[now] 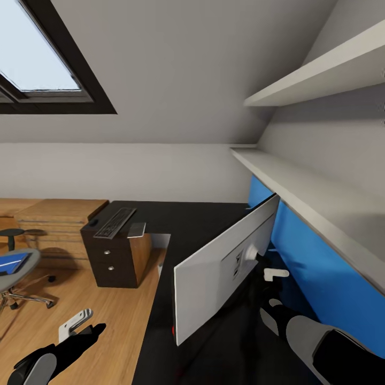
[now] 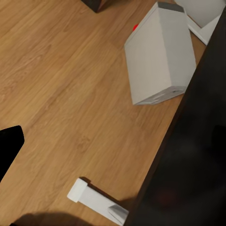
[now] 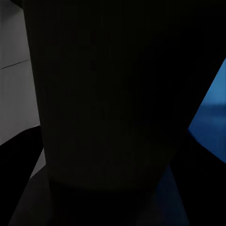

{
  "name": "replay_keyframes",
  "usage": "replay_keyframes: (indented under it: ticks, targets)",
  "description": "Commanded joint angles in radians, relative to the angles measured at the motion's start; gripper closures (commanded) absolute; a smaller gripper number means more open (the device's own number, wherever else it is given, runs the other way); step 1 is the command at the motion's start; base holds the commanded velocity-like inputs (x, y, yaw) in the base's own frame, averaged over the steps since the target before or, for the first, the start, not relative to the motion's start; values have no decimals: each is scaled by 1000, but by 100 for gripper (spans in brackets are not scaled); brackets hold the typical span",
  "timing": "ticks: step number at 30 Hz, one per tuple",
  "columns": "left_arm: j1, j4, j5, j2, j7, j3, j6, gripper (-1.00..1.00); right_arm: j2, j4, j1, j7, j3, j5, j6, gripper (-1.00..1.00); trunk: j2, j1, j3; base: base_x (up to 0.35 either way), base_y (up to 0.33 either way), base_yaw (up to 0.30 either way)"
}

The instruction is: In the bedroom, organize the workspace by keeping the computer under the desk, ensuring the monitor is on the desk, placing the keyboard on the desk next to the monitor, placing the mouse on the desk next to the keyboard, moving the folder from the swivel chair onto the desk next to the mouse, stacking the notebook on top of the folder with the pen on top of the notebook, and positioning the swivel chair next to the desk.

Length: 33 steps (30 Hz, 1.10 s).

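Monitor tilted near desk edge; right tool behind it, left tool over open floor; closure of both unclear.

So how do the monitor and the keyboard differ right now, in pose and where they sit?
The monitor stands upright on the near part of the desk, its light grey back facing the camera; the keyboard lies flat on the far end above the drawers. The monitor is by far the larger. The right tool is close behind the monitor at its stand; no tool is near the keyboard. Both rest on the black desktop.
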Motion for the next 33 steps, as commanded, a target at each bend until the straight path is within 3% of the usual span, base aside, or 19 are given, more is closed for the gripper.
replay_keyframes:
  ticks: [1, 14, 19, 26, 33]
  targets:
    - [-1, -1, 11, 1, 9, 0, 3, -100, -1, -2, -1, -6, 8, 0, 1, 100, -2, 0, -1, 0, 0, -81]
    - [-1, -1, 13, 1, 9, 0, 3, -100, 0, -2, -1, -6, 8, -1, 1, 100, -2, 0, 2, 0, 0, -41]
    - [0, -27, 4, -27, 9, -3, 5, -100, 27, -1, 1, -3, 13, -4, 9, 100, -2, 1, 1, 0, 0, 0]
    - [0, -30, 5, -29, 9, -3, 6, -100, 52, 0, 2, -1, 12, -3, 6, 100, -2, 1, 1, 0, 0, 0]
    - [0, -31, 6, -28, 9, -2, 6, -100, 54, 0, 2, -1, 56, -37, 4, 100, -2, 1, 1, 0, 0, 0]
